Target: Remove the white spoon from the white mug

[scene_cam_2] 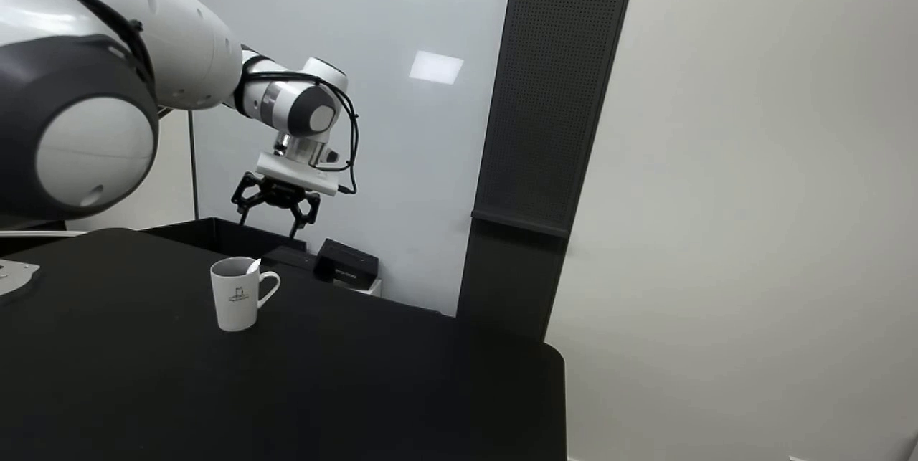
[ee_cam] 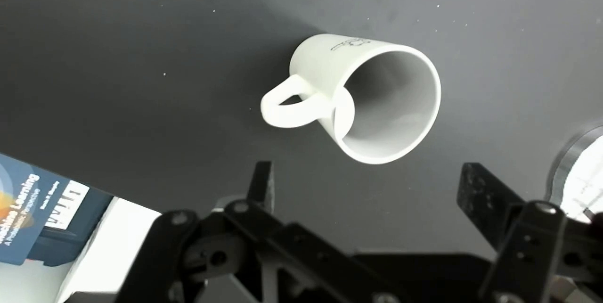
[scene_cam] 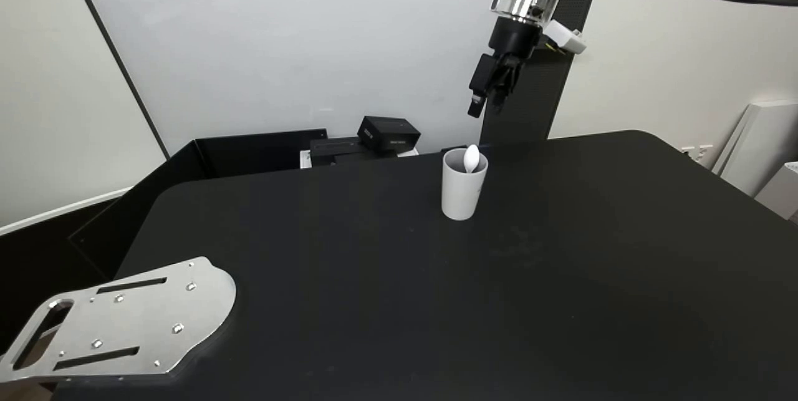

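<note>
The white mug (scene_cam: 460, 196) stands upright on the black table, with a handle and a small dark print on its side. It also shows in an exterior view (scene_cam_2: 235, 305) and in the wrist view (ee_cam: 318, 63). The white spoon (scene_cam: 472, 158) stands in it, bowl end up, leaning on the rim at the handle side; it also shows in an exterior view (scene_cam_2: 253, 267) and in the wrist view (ee_cam: 345, 113). Its lower part is hidden inside the mug. My gripper (ee_cam: 367, 185) is open and empty, above and apart from the mug in both exterior views (scene_cam: 487, 108) (scene_cam_2: 267, 230).
A silver metal plate (scene_cam: 140, 320) lies at the table's corner. Black boxes (scene_cam: 389, 133) sit beyond the table edge, by a black trough (scene_cam: 262, 151). A blue book (ee_cam: 33, 208) shows past the edge in the wrist view. A wall stands behind.
</note>
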`<action>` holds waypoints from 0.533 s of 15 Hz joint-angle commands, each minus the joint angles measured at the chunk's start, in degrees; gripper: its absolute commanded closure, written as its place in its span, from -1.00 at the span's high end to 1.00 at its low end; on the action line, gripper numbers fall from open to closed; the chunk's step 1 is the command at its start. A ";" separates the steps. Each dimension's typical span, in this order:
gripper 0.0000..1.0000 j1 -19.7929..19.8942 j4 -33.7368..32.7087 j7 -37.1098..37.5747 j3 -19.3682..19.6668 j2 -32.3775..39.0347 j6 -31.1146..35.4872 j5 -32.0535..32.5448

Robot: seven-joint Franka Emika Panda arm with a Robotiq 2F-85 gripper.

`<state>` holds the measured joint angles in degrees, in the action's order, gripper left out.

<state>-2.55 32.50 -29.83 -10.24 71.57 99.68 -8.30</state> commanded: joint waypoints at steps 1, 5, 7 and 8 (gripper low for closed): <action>1.00 0.52 -3.64 -0.36 -0.93 2.52 -1.82 -1.03; 1.00 0.85 -3.68 -0.55 -1.01 3.39 -2.27 -1.78; 1.00 0.94 -3.77 -0.53 -1.15 3.80 -2.40 -1.91; 1.00 0.98 -3.80 -0.48 -1.25 3.99 -2.45 -1.94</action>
<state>-1.93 32.41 -30.37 -10.67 73.50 99.20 -9.47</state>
